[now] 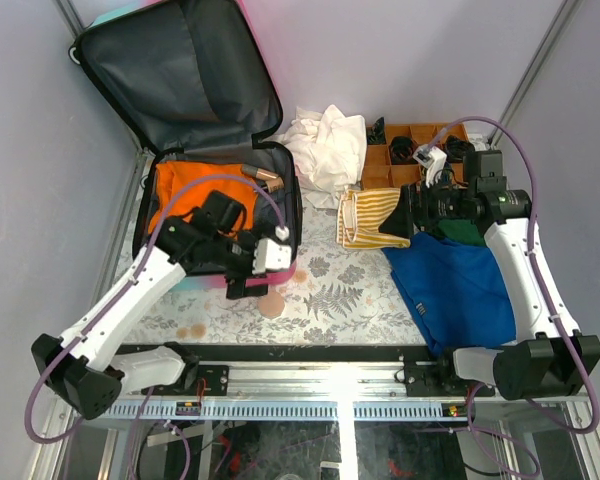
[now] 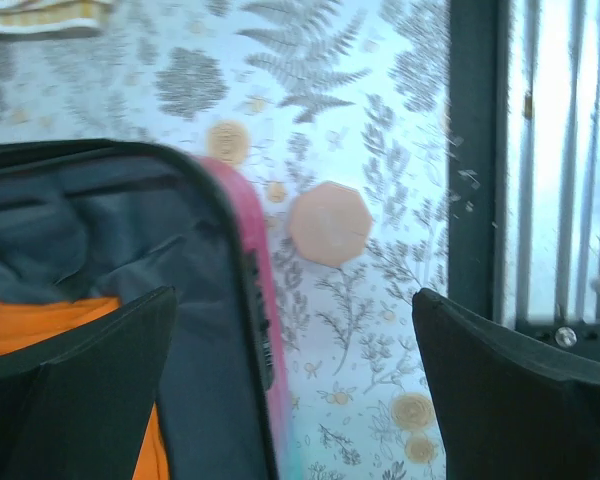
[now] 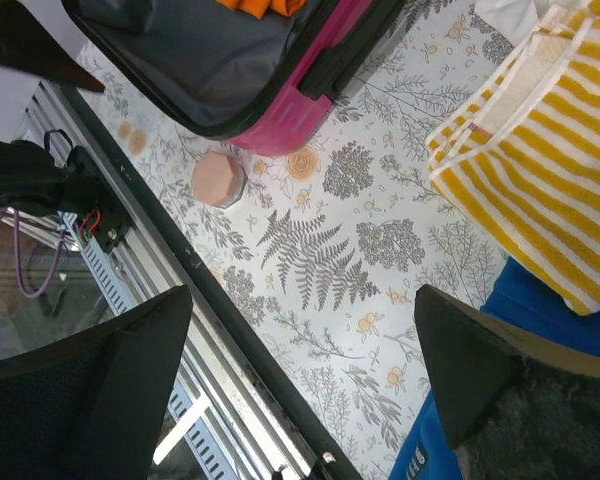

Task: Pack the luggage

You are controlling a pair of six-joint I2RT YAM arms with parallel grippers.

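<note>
The luggage lies open at the far left, its lid propped up and dark grey lining showing. An orange garment and a copper-coloured tube lie in its base. My left gripper is open and empty over the luggage's near right rim. In the left wrist view its gripper straddles the pink rim, with the orange garment at left. My right gripper is open and empty just right of a yellow striped cloth. In the right wrist view its gripper hangs above the tablecloth.
A blue cloth lies at the near right, a white crumpled cloth at the back. An orange compartment tray stands at the back right. A pink octagonal disc lies by the luggage's near corner. The table's metal rail runs along the front.
</note>
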